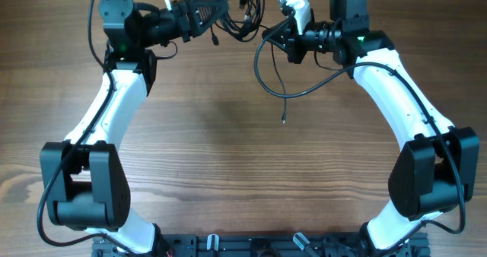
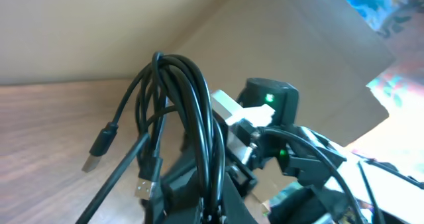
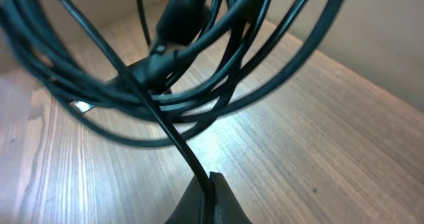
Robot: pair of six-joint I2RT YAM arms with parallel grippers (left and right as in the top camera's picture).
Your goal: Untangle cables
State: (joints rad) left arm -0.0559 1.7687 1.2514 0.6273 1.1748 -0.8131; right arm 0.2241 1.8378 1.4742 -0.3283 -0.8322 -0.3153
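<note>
- Overhead shows the cables [image 1: 242,14] bunched in the air at the far edge of the table [image 1: 228,158], strung between your two arms. One loose strand [image 1: 256,67] droops toward the wood.
- Your left gripper [image 1: 214,17] is clamped on the bundle. In the left wrist view, the loops arch up out of it and the plug ends [image 2: 97,152] dangle free.
- Your right gripper [image 3: 209,184] is pinched together on a single strand. I think it's just one, but that shot is blurry.
- Expect them to be thin, light and floppy. They'll sag and swing, and the smooth jacket will probably slide through a light pinch.
- The plugs are the bits that'll snag on loops.
- I'd grab one strand close to a plug, not mid-bundle, so you can feed it back through.
</note>
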